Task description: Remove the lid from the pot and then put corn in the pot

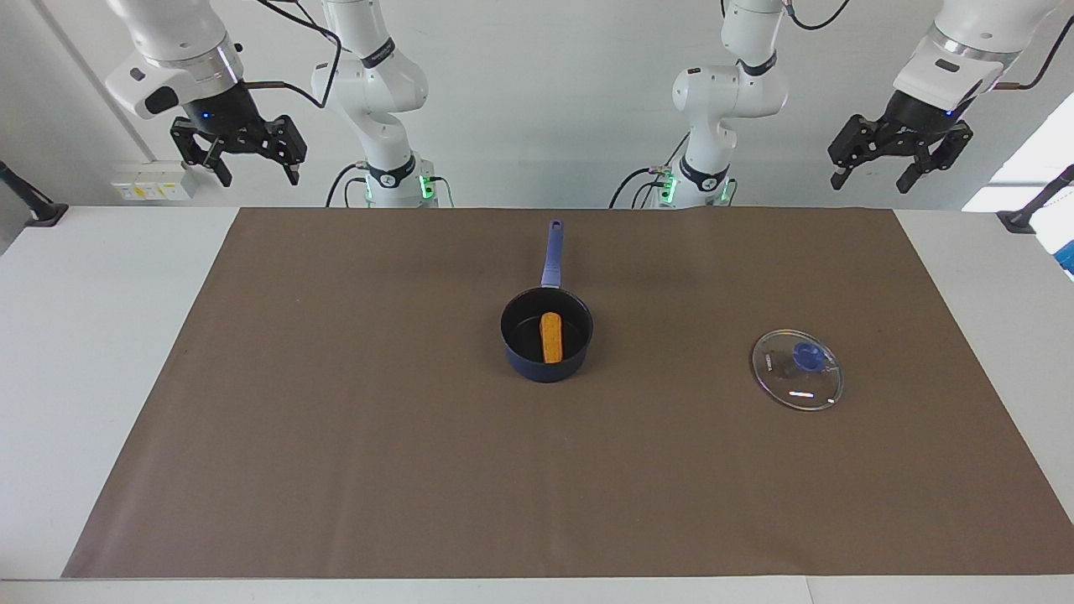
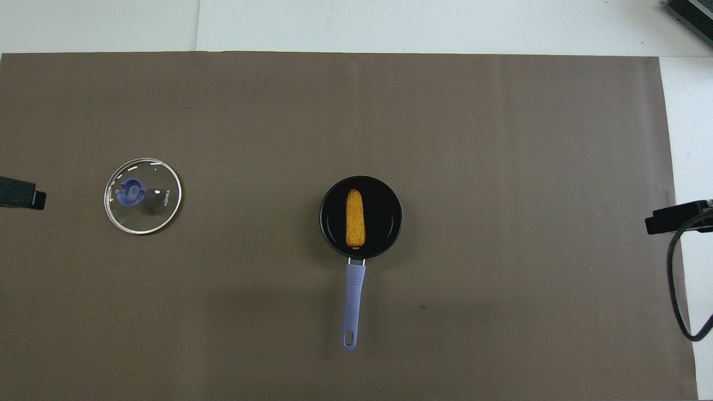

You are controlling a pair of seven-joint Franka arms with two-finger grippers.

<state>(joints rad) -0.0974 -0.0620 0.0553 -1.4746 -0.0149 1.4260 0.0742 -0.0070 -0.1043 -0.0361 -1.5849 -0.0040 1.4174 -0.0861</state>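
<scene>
Small yellow-orange corn cob (image 1: 551, 337) lies in dark navy saucepan (image 1: 546, 361) at frame centre, clear glass lid w/ blue knob (image 1: 797, 369) centre-right on mat; left gripper (image 1: 903, 161) upper right & right gripper (image 1: 238, 156) upper left wide open, empty—task looks done, just stay clear.

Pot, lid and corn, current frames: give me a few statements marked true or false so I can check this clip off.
1. The corn lies inside the pot. True.
2. The lid sits on the pot. False: it lies flat on the brown mat, toward the left arm's end.
3. The pot's handle points toward the robots. True.
4. The right pincer holds the corn. False: it is open, empty and raised near its arm's end.
5. The left pincer grips the lid's knob. False: it is open and raised, clear of the lid.
</scene>
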